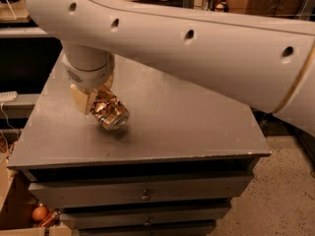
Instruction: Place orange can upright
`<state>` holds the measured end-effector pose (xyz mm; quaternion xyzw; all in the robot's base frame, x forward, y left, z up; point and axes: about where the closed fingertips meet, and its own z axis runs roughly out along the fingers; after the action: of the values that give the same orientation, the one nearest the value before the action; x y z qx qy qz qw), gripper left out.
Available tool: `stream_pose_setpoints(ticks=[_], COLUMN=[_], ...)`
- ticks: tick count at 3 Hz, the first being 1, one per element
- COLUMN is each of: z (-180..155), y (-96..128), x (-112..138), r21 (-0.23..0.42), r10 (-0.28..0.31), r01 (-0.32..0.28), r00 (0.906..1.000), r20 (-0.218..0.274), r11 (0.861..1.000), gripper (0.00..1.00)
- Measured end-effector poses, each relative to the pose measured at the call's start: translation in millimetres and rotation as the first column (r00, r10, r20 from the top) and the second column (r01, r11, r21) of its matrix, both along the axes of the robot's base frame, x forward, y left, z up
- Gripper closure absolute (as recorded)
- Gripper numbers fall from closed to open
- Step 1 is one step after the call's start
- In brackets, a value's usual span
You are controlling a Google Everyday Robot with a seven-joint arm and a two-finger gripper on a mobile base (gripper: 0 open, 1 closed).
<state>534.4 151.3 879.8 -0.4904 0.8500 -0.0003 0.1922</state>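
Note:
The orange can (110, 111) is a dented orange-gold metallic can. It is tilted, with its silver end facing down and to the right. My gripper (96, 101) hangs from the white wrist over the left part of the grey cabinet top (197, 127). Its tan fingers (80, 98) are shut on the can's upper end. The can hangs a little above the surface, with its shadow just beneath it. My big white arm crosses the top of the view and hides the back of the cabinet top.
The cabinet has drawers with small knobs (145, 196) below its front edge. An orange ball-like thing (39, 213) lies in a cardboard box at the lower left. A white power strip (7, 96) sits on a shelf at the left. Cluttered desks stand behind.

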Motion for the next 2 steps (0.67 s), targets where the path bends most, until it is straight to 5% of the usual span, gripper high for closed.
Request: stream_pose_setpoints(ticks=[1, 2], z=[26, 48], y=[-5, -8], x=[22, 37], r21=[0.114, 0.243], r10=[0.081, 0.141], r01=[-0.092, -0.184], r00=[0.9921, 0.9729], r20=[0.096, 0.183], r11=[0.989, 0.952], gripper=[1.00, 1.00])
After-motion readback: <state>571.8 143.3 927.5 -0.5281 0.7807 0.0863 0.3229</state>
